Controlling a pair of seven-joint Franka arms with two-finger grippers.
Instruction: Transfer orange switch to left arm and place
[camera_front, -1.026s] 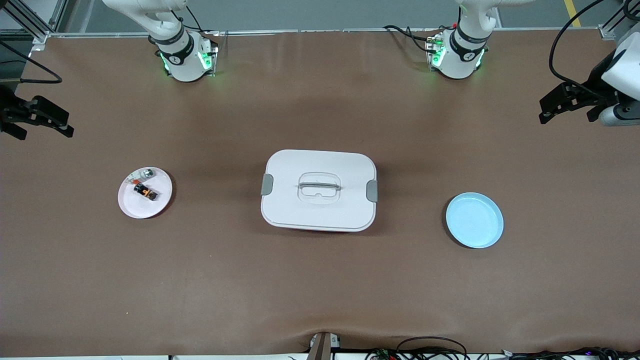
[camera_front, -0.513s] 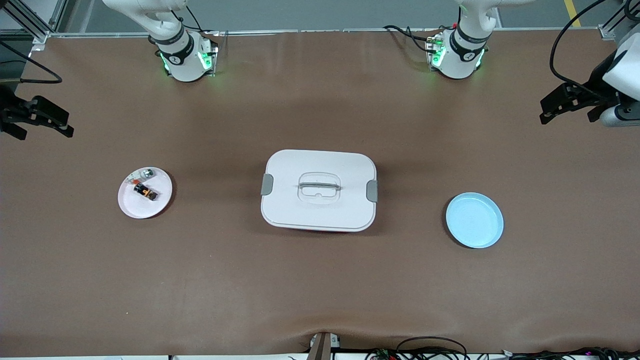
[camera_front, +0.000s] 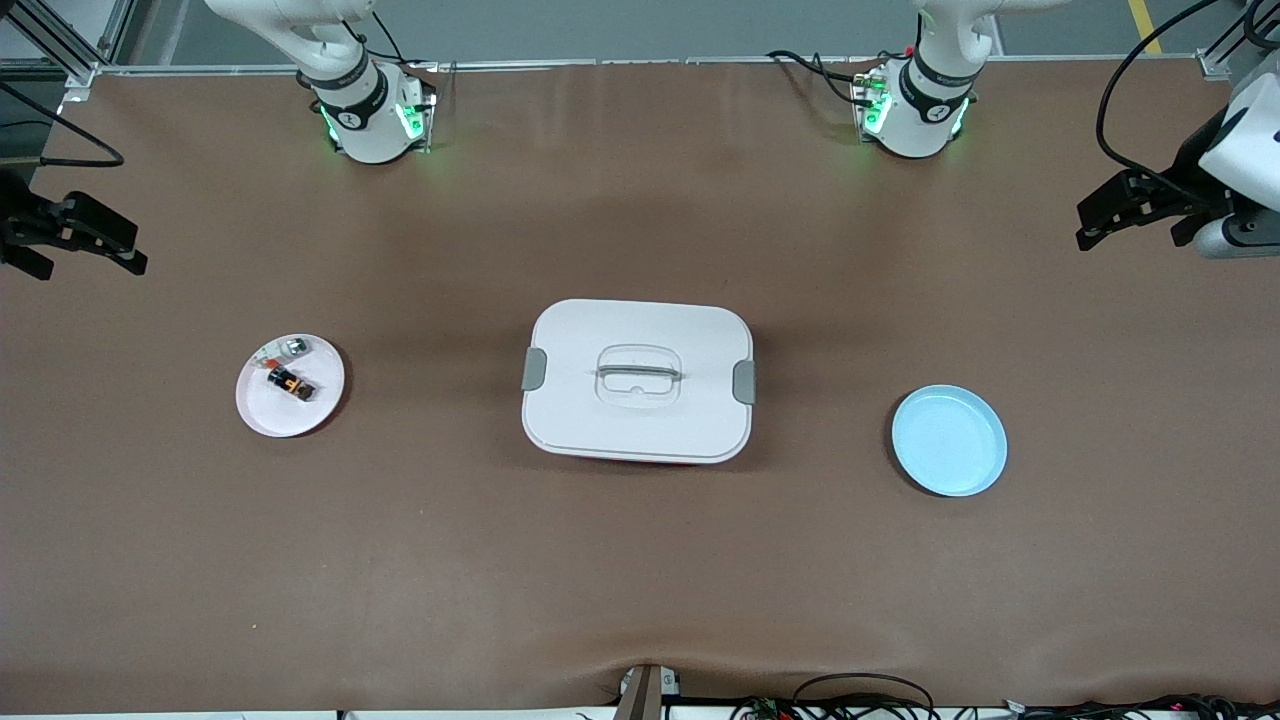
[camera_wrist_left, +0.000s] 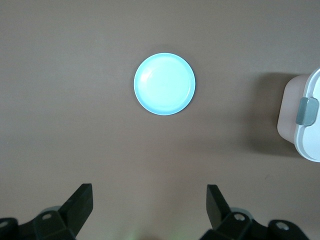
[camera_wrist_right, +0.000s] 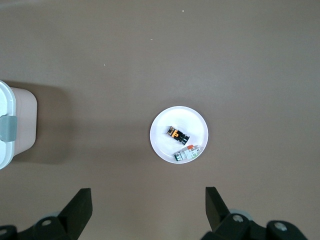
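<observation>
Two white arms hang high at either end of a broad brown table (camera_front: 640, 560) with a matte, slightly wrinkled cover. Largest on it is the box (camera_front: 637, 380), a smooth white rounded rectangle with grey side latches, a recessed grey handle on its lid and a reddish edge at its base, standing mid-table. Toward the left arm's end lies a round, glossy light-blue plate (camera_front: 949, 441), with nothing on it. Toward the right arm's end lies a slightly smaller round pink plate (camera_front: 262, 410). On that plate rests the orange switch (camera_front: 291, 383), a tiny black oblong with orange markings, just beside a small silver-and-white piece (camera_front: 286, 348) with a red bit, which lies farther from the front camera.

Black and angular, the right gripper (camera_wrist_right: 148, 200) hovers over bare table at the right arm's end, jaws spread wide and holding nothing; the switch lies well apart from it. So too the left gripper (camera_wrist_left: 150, 197), over the table edge at the left arm's end, with jaws wide and nothing between them.
</observation>
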